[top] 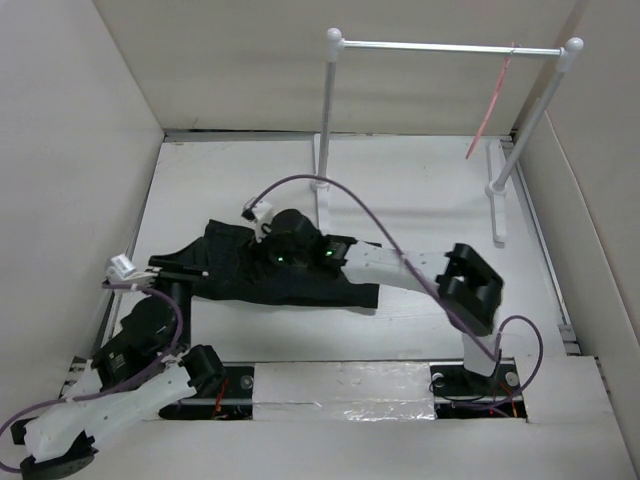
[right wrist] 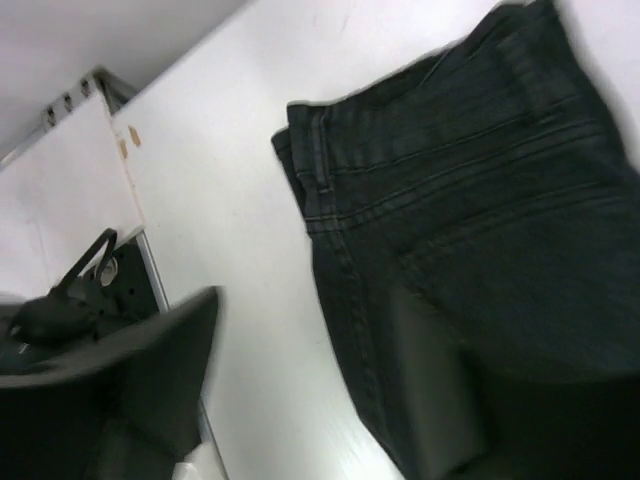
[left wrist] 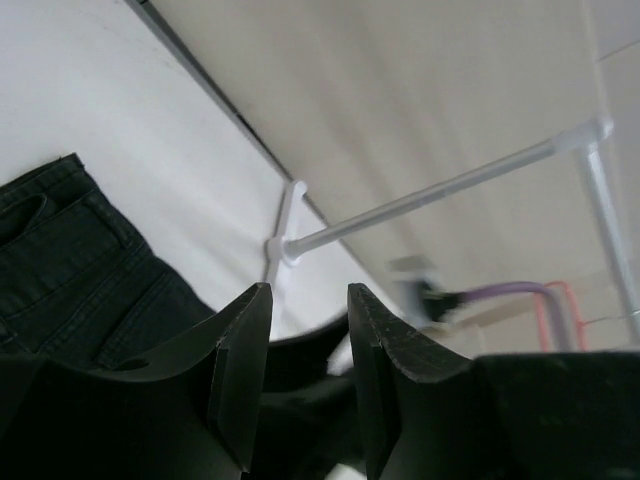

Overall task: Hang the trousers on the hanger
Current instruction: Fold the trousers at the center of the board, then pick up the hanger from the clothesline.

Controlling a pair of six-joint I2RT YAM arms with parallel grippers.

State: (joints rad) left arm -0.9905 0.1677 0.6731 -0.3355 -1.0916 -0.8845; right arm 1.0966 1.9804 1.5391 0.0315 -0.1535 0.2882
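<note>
Left hand at the left edge of the trousers, right hand over them, fingers spread, empty. Risk: a shallow pinch slips before the far-right hanger.

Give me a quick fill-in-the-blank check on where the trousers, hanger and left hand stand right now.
1. The hanger hangs from the ____.
2. The trousers lie on the ____.
3. The left hand is ____, gripping nothing.

Missing words: rail; table; open.
</note>
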